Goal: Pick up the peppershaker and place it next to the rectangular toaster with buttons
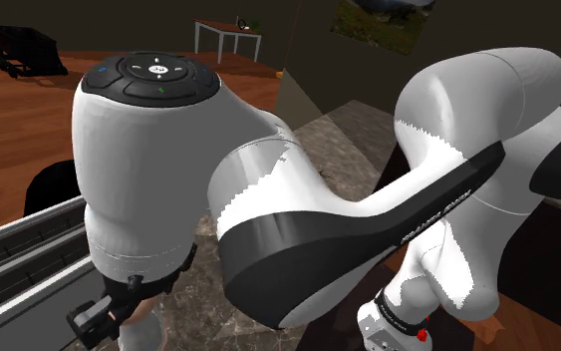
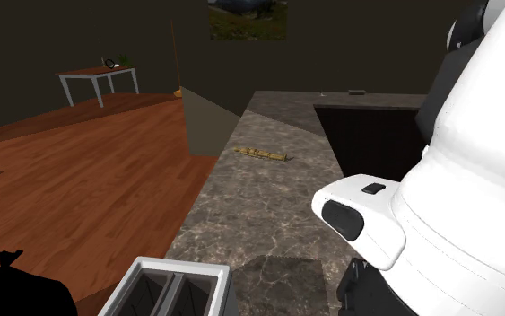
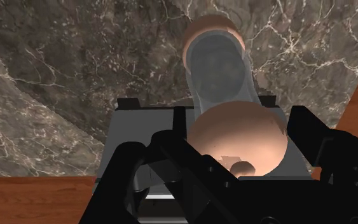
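Closest in, the gripper (image 3: 240, 130) hangs right over the toaster (image 3: 136, 124), its black fingers (image 3: 171, 159) drawn in narrow and clasping the shaker (image 3: 217, 70) by its coppery domed cap. The shaker has a smoky see-through body and a coppery base, and it points down past the toaster's far edge toward the marbled counter (image 3: 56, 76); whether the base touches I cannot tell. The toaster is silver-grey with two slots and sits at the counter's end above the wood floor (image 2: 80, 179). Farther along the counter from the toaster lies a yellowish strip (image 2: 261, 153); beyond stand a white-legged table (image 2: 98, 81) and a picture (image 2: 248, 18) on the dark wall
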Robot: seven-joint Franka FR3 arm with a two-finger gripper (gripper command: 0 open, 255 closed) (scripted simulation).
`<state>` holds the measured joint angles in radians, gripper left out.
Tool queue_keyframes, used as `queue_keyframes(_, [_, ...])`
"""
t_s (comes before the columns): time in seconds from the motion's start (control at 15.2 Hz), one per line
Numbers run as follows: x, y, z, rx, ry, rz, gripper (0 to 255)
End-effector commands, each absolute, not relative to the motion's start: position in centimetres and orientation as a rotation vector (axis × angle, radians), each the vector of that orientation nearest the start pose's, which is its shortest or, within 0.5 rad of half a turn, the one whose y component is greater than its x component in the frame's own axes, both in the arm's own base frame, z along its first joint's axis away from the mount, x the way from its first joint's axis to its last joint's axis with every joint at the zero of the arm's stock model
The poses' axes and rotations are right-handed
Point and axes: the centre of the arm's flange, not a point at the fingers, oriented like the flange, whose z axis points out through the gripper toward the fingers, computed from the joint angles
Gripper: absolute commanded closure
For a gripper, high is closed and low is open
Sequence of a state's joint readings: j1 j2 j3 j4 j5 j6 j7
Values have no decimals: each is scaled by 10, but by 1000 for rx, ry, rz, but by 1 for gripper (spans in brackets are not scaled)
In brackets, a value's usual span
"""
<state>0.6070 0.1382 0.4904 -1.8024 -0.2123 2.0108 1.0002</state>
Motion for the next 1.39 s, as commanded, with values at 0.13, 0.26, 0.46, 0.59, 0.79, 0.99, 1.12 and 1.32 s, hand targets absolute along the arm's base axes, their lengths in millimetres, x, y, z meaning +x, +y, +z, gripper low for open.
queue_keyframes(0.13, [299, 529, 459, -3108, -269, -247, 255])
queue_keyframes(0.26, [299, 529, 449, -3108, -269, -247, 255])
queue_keyframes(0.46, [299, 529, 433, -3108, -269, -247, 255])
queue_keyframes(0.59, [299, 529, 422, -3108, -269, -247, 255])
queue_keyframes(0.79, [299, 529, 405, -3108, -269, -247, 255])
queue_keyframes(0.99, [299, 529, 405, -3108, -269, -247, 255])
queue_keyframes(1.12, [299, 529, 405, -3108, -269, -247, 255])
queue_keyframes(1.32, [299, 529, 405, -3108, -269, -247, 255])
